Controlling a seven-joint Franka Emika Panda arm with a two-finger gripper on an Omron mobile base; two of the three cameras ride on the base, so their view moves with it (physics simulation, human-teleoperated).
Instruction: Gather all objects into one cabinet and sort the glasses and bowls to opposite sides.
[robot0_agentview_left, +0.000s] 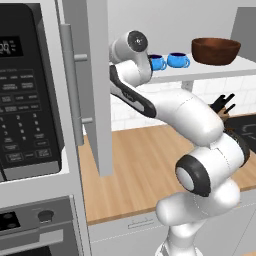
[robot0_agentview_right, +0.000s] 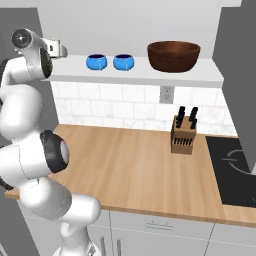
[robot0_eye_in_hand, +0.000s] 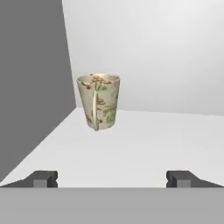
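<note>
With the tumbler (robot0_eye_in_hand: 99, 101) set upright at the shelf's (robot0_eye_in_hand: 131, 148) left end, cups (robot0_agentview_right: 110, 62) beside, bowl (robot0_agentview_right: 173, 55) right, sorting is judged nearly done; gripper (robot0_eye_in_hand: 111, 179) is spread wide, empty.

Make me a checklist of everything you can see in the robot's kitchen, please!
Surface: white cabinet shelf above a wooden counter.
Job's things: cream tumbler upright near the shelf's left wall; two blue cups side by side mid-shelf; brown bowl to their right.
Clutter: knife block on the counter.
Grippers: gripper open, holding nothing, facing the tumbler without touching it.
Cables: nothing seen.
Surroundings: open grey cabinet door, microwave, wall outlet on the tiled wall, black cooktop.
</note>
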